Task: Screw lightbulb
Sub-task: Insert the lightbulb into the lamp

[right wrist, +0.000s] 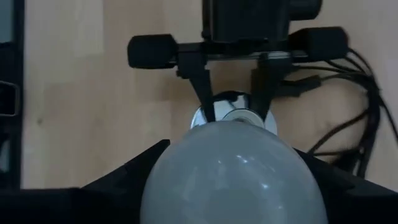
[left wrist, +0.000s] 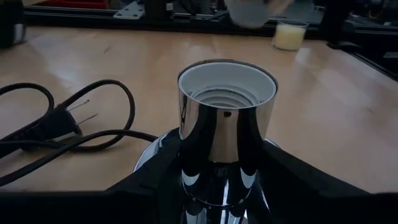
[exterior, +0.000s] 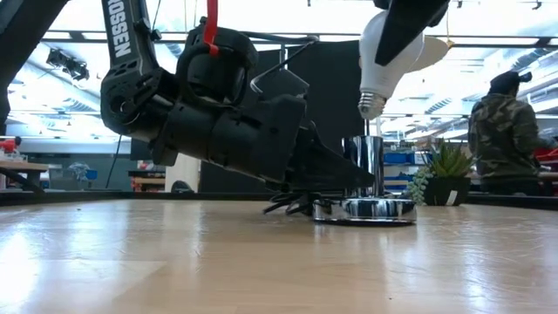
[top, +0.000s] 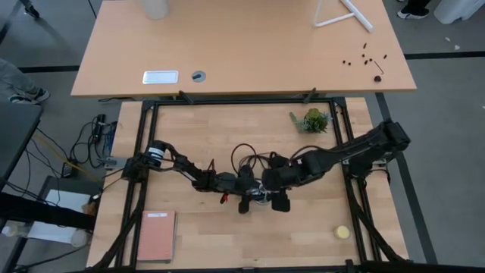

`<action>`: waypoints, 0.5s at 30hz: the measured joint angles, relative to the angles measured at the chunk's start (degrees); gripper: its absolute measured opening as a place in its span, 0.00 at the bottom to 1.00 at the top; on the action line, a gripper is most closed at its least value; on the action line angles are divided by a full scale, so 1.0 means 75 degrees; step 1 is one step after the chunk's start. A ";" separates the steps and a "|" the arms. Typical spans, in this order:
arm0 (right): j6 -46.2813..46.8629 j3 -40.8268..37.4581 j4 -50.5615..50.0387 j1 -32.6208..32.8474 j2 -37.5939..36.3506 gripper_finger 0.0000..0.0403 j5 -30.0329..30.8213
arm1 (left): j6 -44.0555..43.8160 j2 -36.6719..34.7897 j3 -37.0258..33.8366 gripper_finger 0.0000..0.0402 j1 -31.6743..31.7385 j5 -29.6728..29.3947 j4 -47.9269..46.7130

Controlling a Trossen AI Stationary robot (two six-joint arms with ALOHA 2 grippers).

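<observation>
The chrome socket [left wrist: 227,124] stands upright on its round base disc [exterior: 364,209] in the middle of the table, with its threaded opening facing up. My left gripper [top: 254,196] reaches in low from the table's left and is shut on the socket's lower part. The white lightbulb [exterior: 388,52] hangs above the socket with its grey screw end [exterior: 370,103] pointing down, a little above the socket's mouth. My right gripper [exterior: 408,24] holds it from above. In the right wrist view the lightbulb [right wrist: 233,177] hides most of the socket below it. My left gripper has one finger [left wrist: 155,177] on each side of the socket's narrow chrome neck [left wrist: 217,180], just above the base disc. It comes in nearly level from the table's left. The socket stands upright with its base on the table. My right gripper pinches the lightbulb's wide round glass part [right wrist: 158,180] between its two fingers. The fingers slant steeply down from above. The lightbulb is lifted clear and slightly tilted, screw end down, over the socket.
The socket's black cord and plug [left wrist: 62,121] lie looped on the table behind the socket. A yellow candle stands near the right front, a small green plant [top: 312,120] at the back right, a reddish pad [top: 155,235] at the front left. A person [exterior: 506,131] stands beyond the table.
</observation>
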 joint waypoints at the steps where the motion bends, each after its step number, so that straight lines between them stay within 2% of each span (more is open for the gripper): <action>1: -0.0025 0.0000 -0.0006 -0.0066 0.0018 0.68 -0.0135 | 0.0031 0.0000 0.0000 0.47 0.0000 0.0096 0.0000; 11: 0.0006 0.0021 0.0573 -0.0602 0.0287 0.67 -0.1408 | 0.0945 -0.0002 0.0003 0.47 -0.0041 0.0263 0.0029; 15: 0.0013 0.0290 0.0105 -0.0684 0.0739 0.68 -0.1777 | 0.1121 -0.0002 0.0003 0.47 -0.0051 0.0270 0.0039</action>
